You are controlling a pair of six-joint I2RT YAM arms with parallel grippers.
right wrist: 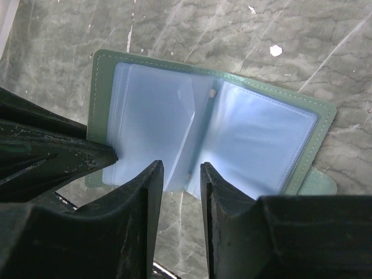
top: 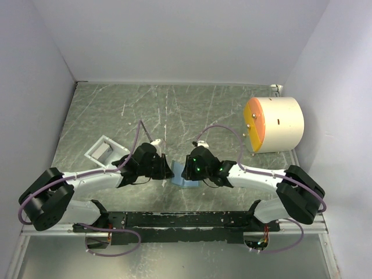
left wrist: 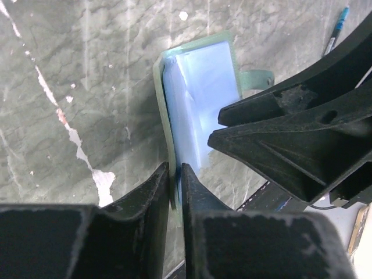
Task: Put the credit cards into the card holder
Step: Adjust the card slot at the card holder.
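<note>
The card holder [top: 190, 181] lies open on the table between the two arms, sage-green outside, light blue pockets inside [right wrist: 256, 139]. Its snap tab [left wrist: 256, 78] sticks out on one side. My left gripper [left wrist: 176, 174] pinches the green cover's edge [left wrist: 164, 116] in a very narrow gap. In the top view it [top: 167, 168] sits at the holder's left side. My right gripper [right wrist: 182, 171] stands open over the near edge, with a loose inner blue leaf [right wrist: 180, 151] just ahead of its tips. No credit cards show in any view.
A shallow white tray [top: 93, 156] with a grey shape inside stands behind the left arm. A white drum with a yellow and orange face [top: 273, 124] lies at the back right. Grey walls close in both sides and the back.
</note>
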